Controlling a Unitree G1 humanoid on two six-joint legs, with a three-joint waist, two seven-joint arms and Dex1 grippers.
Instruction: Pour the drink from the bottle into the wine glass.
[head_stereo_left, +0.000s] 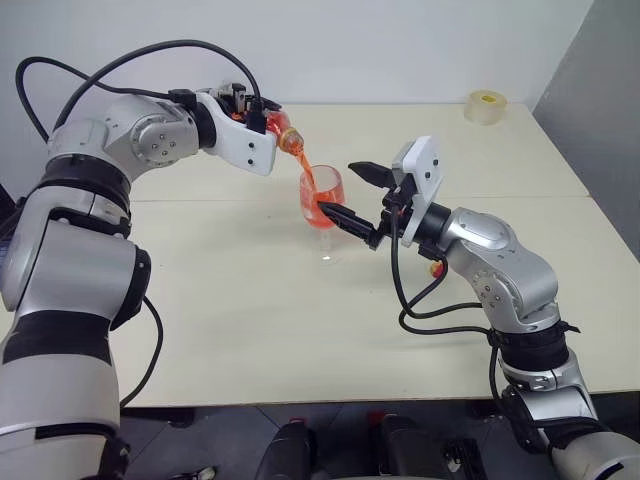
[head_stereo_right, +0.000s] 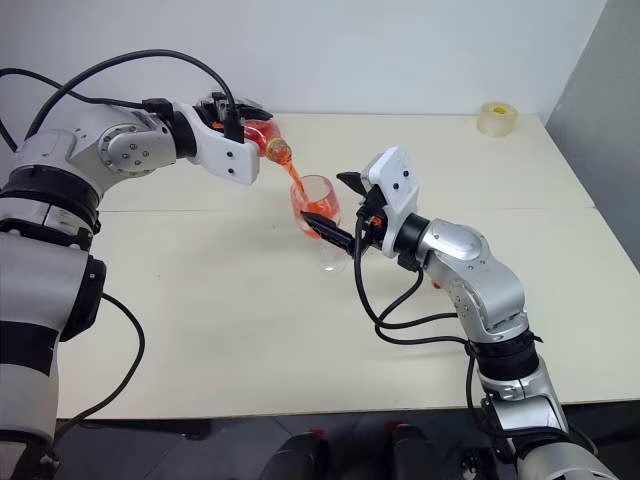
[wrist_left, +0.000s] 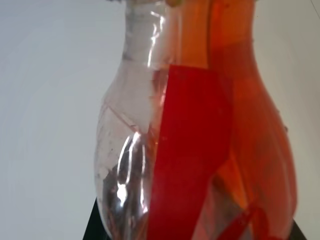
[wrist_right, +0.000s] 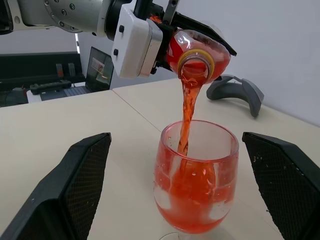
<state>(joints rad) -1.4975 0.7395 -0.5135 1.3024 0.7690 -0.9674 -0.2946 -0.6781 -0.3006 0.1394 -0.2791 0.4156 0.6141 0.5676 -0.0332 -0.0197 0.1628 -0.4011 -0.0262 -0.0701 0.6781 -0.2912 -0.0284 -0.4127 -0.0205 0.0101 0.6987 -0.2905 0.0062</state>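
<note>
My left gripper (head_stereo_left: 262, 118) is clamped shut on the bottle (wrist_right: 197, 52), holding it by its body and tipped mouth-down over the glass (wrist_right: 196, 175), which stands on the table (head_stereo_left: 250, 300) near its middle. The drink (wrist_right: 186, 115) falls in a thin red stream from the neck into the bowl, which by my reckoning is well over half full. My right gripper (head_stereo_left: 360, 200) stands wide open, one finger on each side of the bowl and, from what my right wrist view gives me, clear of the glass on both sides.

The bottle is thin clear plastic and light, growing lighter as it empties, so I judge it soft under pressure: squeeze harder and the walls would give and the stream would surge. The rounded body is the right place to hold, as I have it, with the neck left free.

The glass is the delicate piece. It is stiff, brittle and smooth, top-heavy now with liquid above a thin stem and a small foot. A knock from either finger could tip it. If I must steady it, I would close gently on the widest part of the bowl, never the stem, and expect the wall to be slippery.

A roll of tape (head_stereo_left: 485, 106) lies at the far right corner, well apart from the work.
</note>
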